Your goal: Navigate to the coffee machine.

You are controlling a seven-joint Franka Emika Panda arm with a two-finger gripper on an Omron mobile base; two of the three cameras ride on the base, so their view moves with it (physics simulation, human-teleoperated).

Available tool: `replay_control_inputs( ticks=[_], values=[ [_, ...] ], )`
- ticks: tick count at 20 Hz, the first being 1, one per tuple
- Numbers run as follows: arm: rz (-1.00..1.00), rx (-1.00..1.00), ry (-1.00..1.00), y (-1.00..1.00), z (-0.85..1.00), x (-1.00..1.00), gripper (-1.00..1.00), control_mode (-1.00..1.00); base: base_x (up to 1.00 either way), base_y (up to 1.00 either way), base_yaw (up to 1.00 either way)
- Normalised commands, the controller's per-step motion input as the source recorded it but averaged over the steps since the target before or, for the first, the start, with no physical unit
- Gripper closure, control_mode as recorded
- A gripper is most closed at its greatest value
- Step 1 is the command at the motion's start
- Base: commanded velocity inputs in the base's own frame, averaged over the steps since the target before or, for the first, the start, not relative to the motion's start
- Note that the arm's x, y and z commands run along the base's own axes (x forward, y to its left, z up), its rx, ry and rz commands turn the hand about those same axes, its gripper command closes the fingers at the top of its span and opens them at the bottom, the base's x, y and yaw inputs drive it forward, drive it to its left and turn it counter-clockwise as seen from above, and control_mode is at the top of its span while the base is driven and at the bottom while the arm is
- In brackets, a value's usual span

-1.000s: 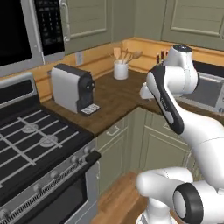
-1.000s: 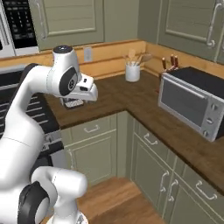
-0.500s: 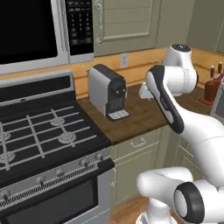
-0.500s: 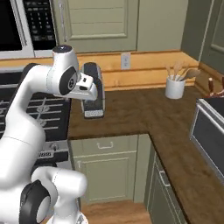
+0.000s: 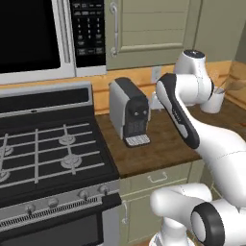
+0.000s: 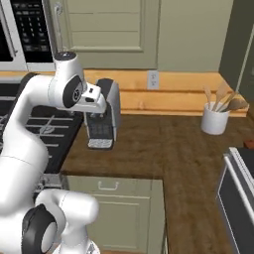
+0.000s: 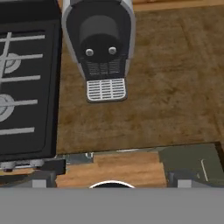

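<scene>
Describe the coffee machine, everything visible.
The coffee machine is a small boxy unit with silver-grey sides and a black front and top. The hand view shows two small round buttons on its rounded black head, a dark recess beneath, and a metal grated drip tray at the base with nothing on it. It stands upright on the wooden counter near the yellow backsplash, right beside the stove. Nothing but the counter touches it.

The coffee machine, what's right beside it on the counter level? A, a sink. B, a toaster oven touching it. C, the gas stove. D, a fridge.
C: the coffee machine stands on the wooden counter right next to the gas stove, with its grated drip tray facing out.
</scene>
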Motion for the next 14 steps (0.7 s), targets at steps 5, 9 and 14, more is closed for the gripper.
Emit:
replay_control_inputs(
  ticks=[5,9,14],
  values=[
    [0.00,0.00,0.00,0.00,0.00,0.00,-1.00,1.00,0.60,-0.25,0.18],
    [0.00,0.00,0.00,0.00,0.00,0.00,-1.00,1.00,0.45,-0.01,0.10],
    [0.00,0.00,0.00,0.00,0.00,0.00,-1.00,1.00,0.31,-0.02,0.08]
  ],
)
